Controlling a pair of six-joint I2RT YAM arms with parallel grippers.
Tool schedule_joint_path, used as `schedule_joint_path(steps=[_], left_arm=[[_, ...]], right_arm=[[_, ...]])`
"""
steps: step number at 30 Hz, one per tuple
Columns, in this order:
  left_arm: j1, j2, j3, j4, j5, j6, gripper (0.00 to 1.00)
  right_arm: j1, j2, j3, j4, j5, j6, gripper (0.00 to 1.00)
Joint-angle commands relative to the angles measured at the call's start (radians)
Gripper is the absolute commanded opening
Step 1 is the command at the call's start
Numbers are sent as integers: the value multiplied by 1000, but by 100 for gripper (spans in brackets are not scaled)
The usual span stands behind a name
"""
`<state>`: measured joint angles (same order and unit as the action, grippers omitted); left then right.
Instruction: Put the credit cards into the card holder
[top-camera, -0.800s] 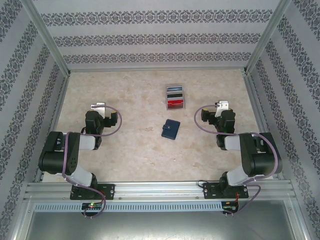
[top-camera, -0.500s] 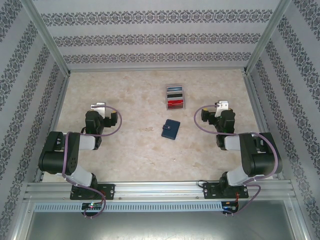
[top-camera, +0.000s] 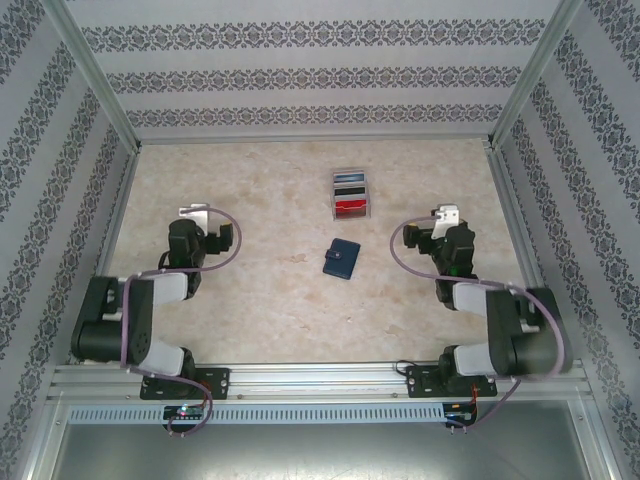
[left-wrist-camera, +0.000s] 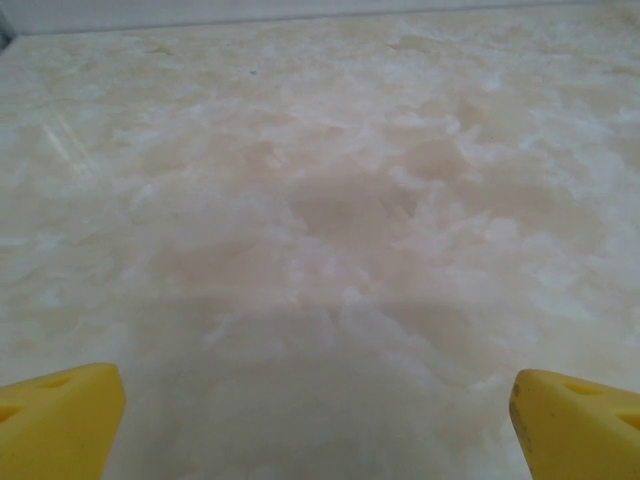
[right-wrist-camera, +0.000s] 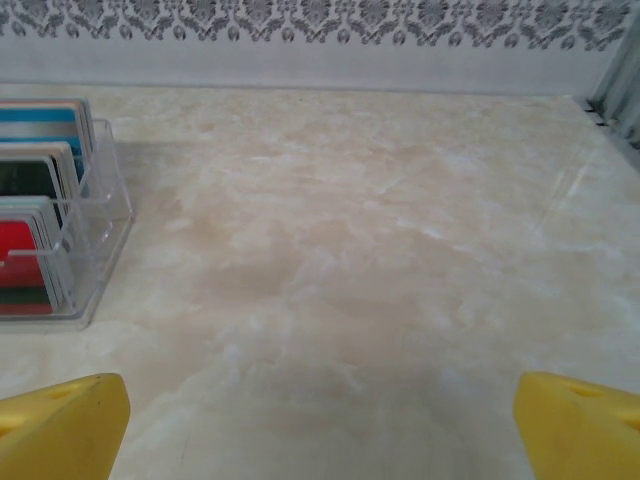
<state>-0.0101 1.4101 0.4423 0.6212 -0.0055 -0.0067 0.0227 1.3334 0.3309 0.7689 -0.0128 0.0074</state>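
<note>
Credit cards (top-camera: 351, 200) stand on edge in the slots of a clear plastic rack (top-camera: 334, 196) toward the far middle of the marbled table (top-camera: 250, 170); red, black and blue-striped faces can be made out. The card holder (top-camera: 342, 259) lies flat and closed on the table, just nearer the arms than the rack and apart from it, roughly midway between the two grippers (a small pale clasp shows near its left edge).

The left gripper (top-camera: 195, 213) hovers over bare table well to the left of the card holder. Its yellow fingertips (left-wrist-camera: 60, 425) sit at opposite edges of the left wrist view, spread wide with nothing between them. The right gripper (top-camera: 445, 214) sits to the right of the rack, likewise spread wide and holding nothing, and the rack stands off to its left in the right wrist view.
</note>
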Motion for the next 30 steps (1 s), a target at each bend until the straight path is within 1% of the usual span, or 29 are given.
schedule_joint_path(steps=[1,2,3,5,7,8,9,11,13,14,15,19,21,22,24,26,29,30], left_arm=[[-10,-171,47,-147,-90,-113,99],[-10,-210,48,-165,-103,-165,99],[-10,-245,67,-217,-119,-246,99],[-10,-287,153,-428,-137,-416,99],[-10,-278,243,-631,-140,-555,99],[-10,-258,287,-723,-98,-601,99],[-11,-241,322,-761,-21,-590,99],[-43,-218,328,-694,225,-556,99],[-85,-195,326,-649,360,-587,99],[-103,-181,329,-647,407,-596,99],[-124,-162,338,-657,441,-596,99],[-184,-64,374,-701,506,-547,99],[-196,-28,387,-711,541,-539,99],[-200,-14,393,-716,558,-534,99],[-200,9,415,-760,553,-517,99],[-197,27,458,-828,533,-494,99],[-189,65,506,-884,555,-510,99],[-190,71,514,-896,545,-512,99]], right_arm=[[21,-139,121,-257,90,91,98],[22,-160,136,-295,83,126,98],[23,-181,151,-336,62,160,98],[28,-203,184,-451,4,247,97],[43,-189,197,-510,-78,344,92],[58,-171,198,-526,-132,410,89],[74,-154,199,-537,-180,459,86],[117,-119,203,-569,-271,549,83],[153,-88,188,-578,-322,626,83],[162,-76,173,-556,-338,653,83],[168,-51,162,-528,-383,674,80],[186,109,201,-497,-587,723,68],[199,190,209,-423,-647,787,64],[208,227,209,-381,-656,822,61],[230,275,223,-346,-664,846,60],[254,298,242,-357,-649,851,59],[284,321,269,-374,-616,864,57],[296,330,279,-379,-610,866,55]])
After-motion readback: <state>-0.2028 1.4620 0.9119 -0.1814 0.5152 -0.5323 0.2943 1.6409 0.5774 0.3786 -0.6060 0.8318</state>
